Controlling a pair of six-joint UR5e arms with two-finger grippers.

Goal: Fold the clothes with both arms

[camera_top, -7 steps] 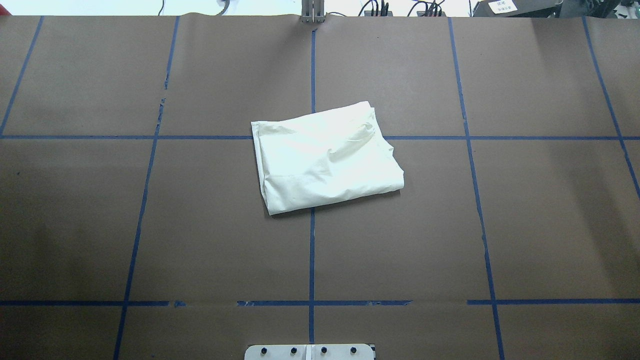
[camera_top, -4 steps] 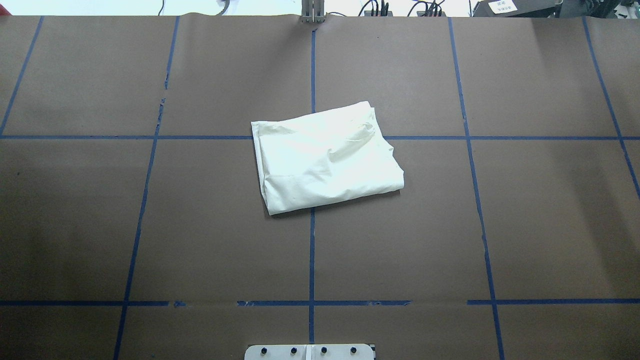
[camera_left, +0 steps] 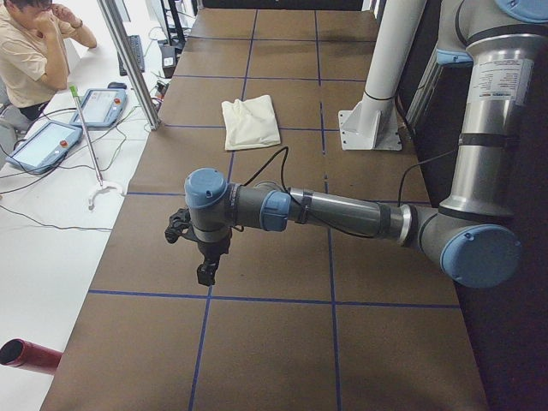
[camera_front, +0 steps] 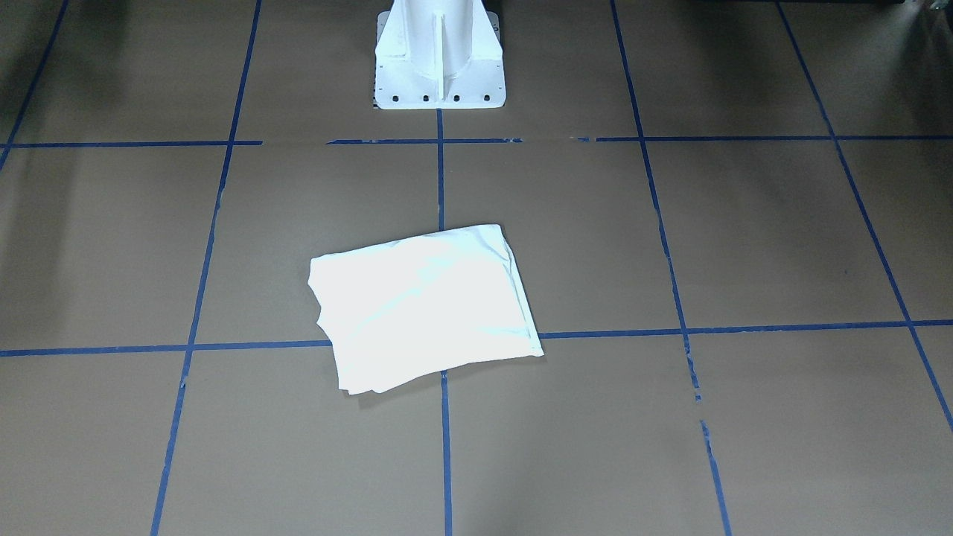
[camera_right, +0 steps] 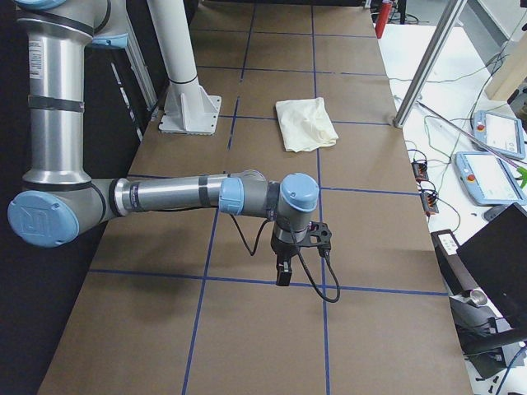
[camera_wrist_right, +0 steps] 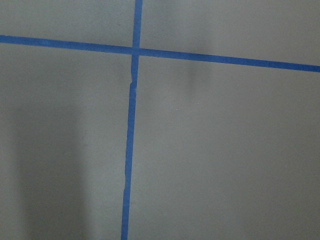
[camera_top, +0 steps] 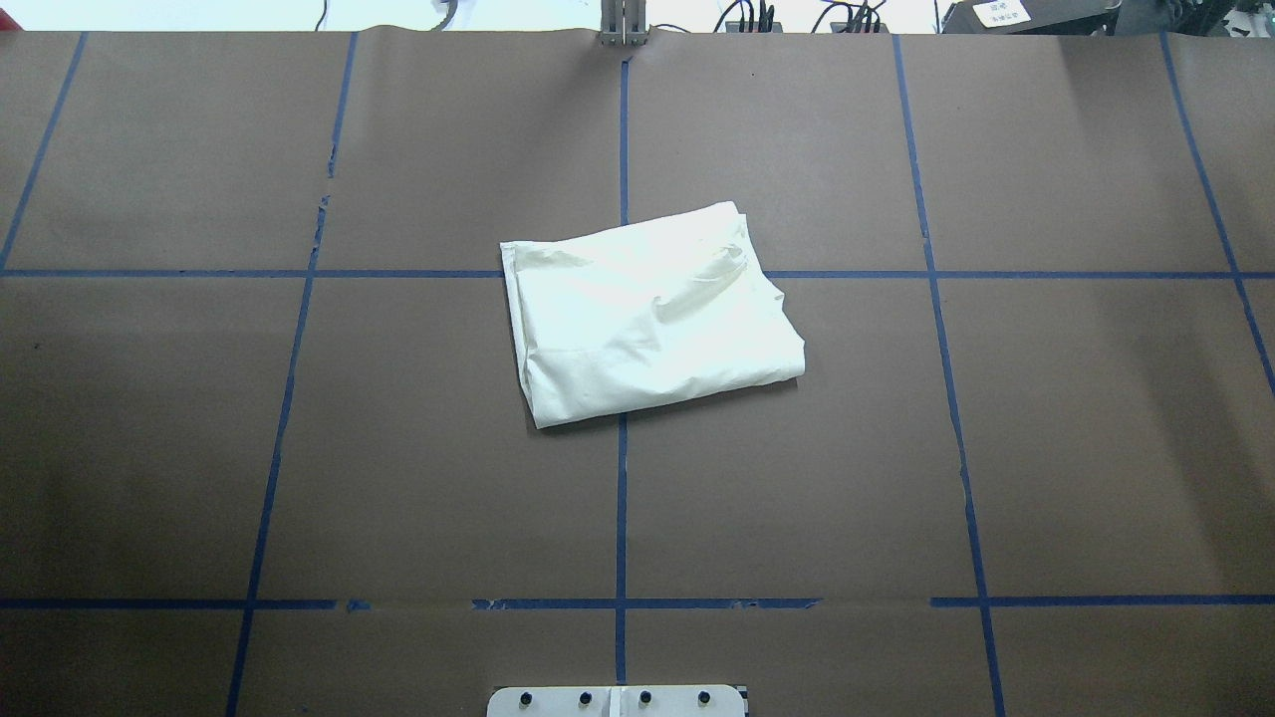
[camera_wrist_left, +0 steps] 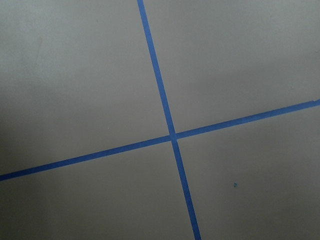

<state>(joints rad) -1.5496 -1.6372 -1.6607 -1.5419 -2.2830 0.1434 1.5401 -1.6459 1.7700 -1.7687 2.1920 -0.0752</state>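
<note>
The clothes (camera_top: 647,319) lie as one folded cream rectangle near the table's middle, plain side up, with no print showing; they also appear in the front view (camera_front: 424,309) and far off in both side views (camera_left: 250,122) (camera_right: 305,123). Both arms hang far from them, over bare table. The left gripper (camera_left: 205,272) points down at the near end of the left side view. The right gripper (camera_right: 283,276) points down at the near end of the right side view. I cannot tell whether either is open or shut. Both wrist views show only brown paper and blue tape.
The white pedestal base (camera_front: 439,59) stands behind the clothes on the robot's side. Blue tape lines (camera_top: 621,498) grid the brown table. A seated person (camera_left: 26,51) and teach pendants (camera_left: 103,107) (camera_right: 486,177) sit beyond the far table edge. A red cylinder (camera_left: 26,353) lies off the table.
</note>
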